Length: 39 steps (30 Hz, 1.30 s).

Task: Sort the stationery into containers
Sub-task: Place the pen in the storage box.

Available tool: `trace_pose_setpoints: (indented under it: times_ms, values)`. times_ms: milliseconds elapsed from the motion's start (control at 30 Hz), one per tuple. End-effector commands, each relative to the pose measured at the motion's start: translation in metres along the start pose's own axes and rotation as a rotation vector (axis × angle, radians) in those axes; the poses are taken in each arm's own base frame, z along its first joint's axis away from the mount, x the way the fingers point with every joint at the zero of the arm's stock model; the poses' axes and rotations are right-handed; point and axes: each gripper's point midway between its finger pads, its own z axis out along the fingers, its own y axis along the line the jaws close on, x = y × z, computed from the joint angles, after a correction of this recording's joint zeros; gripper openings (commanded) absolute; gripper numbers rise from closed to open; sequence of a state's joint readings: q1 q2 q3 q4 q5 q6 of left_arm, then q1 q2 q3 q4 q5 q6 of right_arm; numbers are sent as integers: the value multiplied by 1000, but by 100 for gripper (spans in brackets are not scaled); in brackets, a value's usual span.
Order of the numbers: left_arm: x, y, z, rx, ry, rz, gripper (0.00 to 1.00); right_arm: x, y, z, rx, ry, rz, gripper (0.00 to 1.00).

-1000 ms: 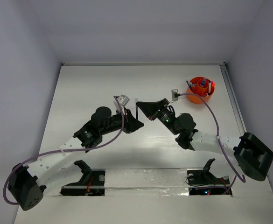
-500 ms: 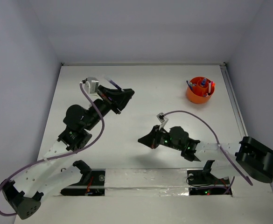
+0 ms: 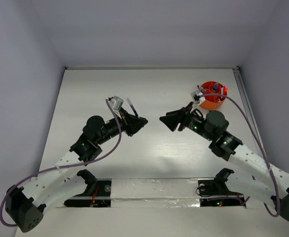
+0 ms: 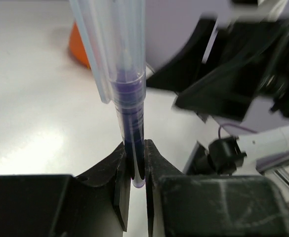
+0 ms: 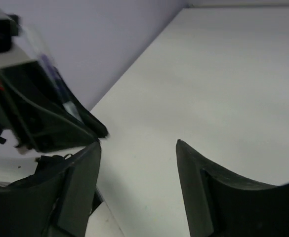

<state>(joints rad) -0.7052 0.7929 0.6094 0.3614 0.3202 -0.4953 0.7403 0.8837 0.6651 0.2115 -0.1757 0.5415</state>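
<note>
Clear blue-ink pen (image 4: 128, 89) clamped in left gripper (image 4: 134, 148); right gripper (image 5: 138, 144) spread apart.
The pen is pinched near one end between closed jaws; the right fingers hold nothing.

The left gripper (image 3: 143, 120), carrying the blue pen (image 4: 128, 94), hovers just left of mid-table, while the right gripper (image 3: 162, 119) moves up beside the orange cup (image 3: 212, 100), its jaws now parted, facing the left one.
</note>
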Motion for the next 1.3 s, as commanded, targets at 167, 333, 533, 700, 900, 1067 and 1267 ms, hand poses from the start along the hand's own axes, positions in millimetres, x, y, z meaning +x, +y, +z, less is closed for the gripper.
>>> trace_pose_setpoints:
  times_ms: [167,333,533,700,900,1067,1267]
  values:
    - [53,-23,1,211,197,-43,0,-46,38,12,-201,60,-157,76]
    - [61,-25,2,224,215,-43,0,-34,56,32,-370,165,-118,77]
    - [64,-22,5,221,219,-42,0,-31,66,41,-450,198,-81,72]
    - [66,-18,9,212,223,-44,0,-23,70,41,-510,229,-57,71]
    - [70,-19,12,216,233,-49,0,-19,67,46,-504,251,-36,66]
    - [68,-19,13,216,231,-49,0,-13,61,54,-497,269,-4,50]
    - [67,-18,15,211,230,-49,0,-10,60,55,-502,278,-1,20]
